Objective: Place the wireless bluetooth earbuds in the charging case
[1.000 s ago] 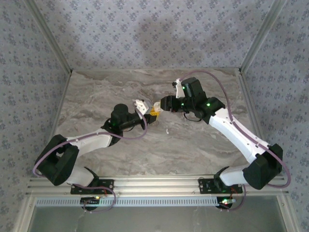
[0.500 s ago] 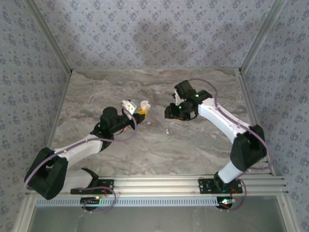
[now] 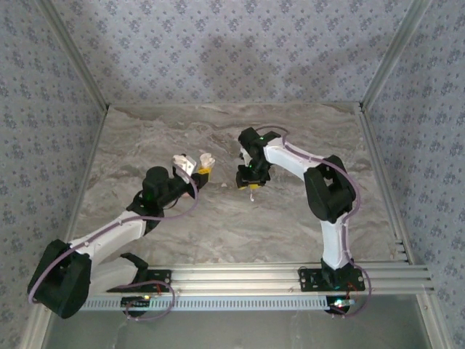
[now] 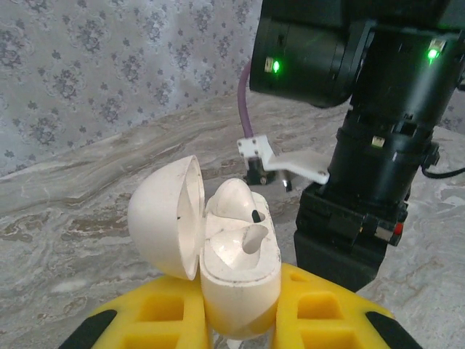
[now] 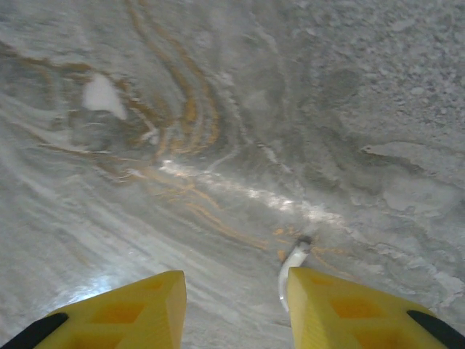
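Left end effector noted clamped on the charging case, held upright with lid swung open; seated earbud seen inside. Right end effector held low over the surface, jaws parted, nothing gripped. Loose earbud lies on the surface just beside one finger.

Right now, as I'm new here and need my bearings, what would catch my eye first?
First, the open white charging case, clamped in the left gripper, with one earbud seated in it and the other socket looking empty. Then the loose earbud lying on the marble table between the open jaws of the right gripper, close beside one.
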Controlling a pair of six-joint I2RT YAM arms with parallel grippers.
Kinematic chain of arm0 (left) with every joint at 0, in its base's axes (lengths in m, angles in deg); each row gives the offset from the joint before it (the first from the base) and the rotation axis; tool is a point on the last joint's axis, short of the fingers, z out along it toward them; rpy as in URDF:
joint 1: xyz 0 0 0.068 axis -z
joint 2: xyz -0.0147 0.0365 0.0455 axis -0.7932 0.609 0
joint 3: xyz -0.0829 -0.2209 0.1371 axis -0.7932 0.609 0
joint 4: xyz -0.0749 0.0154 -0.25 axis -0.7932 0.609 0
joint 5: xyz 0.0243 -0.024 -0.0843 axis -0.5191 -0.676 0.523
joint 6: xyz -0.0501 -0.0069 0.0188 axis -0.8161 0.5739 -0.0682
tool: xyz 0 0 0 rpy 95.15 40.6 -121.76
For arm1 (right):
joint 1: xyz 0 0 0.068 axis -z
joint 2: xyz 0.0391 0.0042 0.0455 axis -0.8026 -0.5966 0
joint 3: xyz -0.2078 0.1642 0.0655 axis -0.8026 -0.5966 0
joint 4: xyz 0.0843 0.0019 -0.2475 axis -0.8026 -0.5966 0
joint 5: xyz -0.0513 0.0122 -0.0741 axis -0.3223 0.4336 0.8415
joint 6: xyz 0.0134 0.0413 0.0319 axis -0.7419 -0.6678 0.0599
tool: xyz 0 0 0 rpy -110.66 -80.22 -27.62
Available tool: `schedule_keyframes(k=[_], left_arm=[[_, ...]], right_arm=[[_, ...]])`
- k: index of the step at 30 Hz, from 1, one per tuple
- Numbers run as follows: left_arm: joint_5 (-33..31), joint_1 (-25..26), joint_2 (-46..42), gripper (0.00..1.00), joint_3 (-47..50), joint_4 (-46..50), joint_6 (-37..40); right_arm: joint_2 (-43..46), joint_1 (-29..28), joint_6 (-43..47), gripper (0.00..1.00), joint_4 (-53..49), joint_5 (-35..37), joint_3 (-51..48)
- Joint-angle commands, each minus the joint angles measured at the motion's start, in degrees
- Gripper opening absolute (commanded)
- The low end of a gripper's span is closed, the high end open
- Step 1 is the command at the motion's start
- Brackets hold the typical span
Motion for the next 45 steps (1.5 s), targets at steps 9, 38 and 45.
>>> schedule_keyframes(k=[9,38,45], left_arm=[[-0.1,-0.8,0.0,0.14,-0.3,-0.1,-0.3],[0.9,-1.1,0.5,0.14,-0.4,-0.4,-0.8],[1.0,-1.1,0.1,0.14,0.0,-0.3,-0.8]], right_arm=[[-3.8,-0.1,-1.3,0.38,-3.4,1.7,0.6],[-3.8,-4.6,2.3,0.29,-4.4,-3.0,-0.7],[-1.7,-6.4,3.0,0.29,-6.8,-1.9,-1.9]])
